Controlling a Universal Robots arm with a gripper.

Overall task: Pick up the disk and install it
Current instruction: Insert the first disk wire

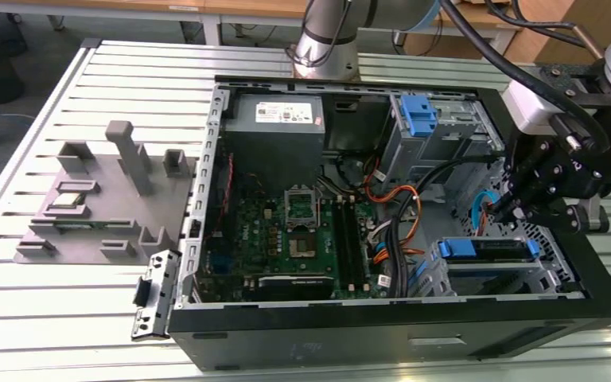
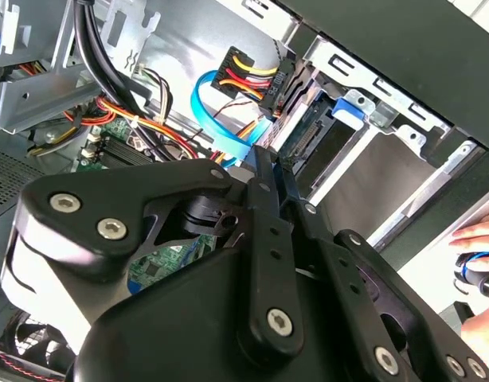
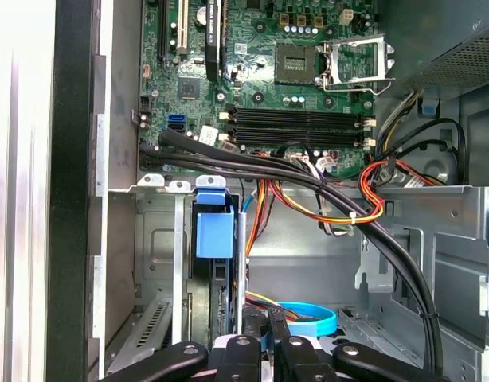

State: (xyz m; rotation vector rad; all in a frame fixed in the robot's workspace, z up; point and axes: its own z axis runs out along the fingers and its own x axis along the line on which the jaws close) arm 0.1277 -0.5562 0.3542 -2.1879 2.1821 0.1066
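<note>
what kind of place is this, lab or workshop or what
Probably a robotics lab or test cell for computer assembly. An open computer case lies on a slotted aluminium table, a grey parts fixture sits beside it, and the gripper works inside.

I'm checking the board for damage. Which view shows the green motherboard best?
The first wrist view: the green motherboard faces the camera, socket and memory slots plain. The exterior view shows it slanted, cables across one edge. The second wrist view shows a strip beneath orange wires.

Item: single robot arm, black two-finger gripper (image 1: 509, 208)

Wrist angled downward at the exterior view's right; black fingers (image 2: 264, 187) nearly closed.
</note>
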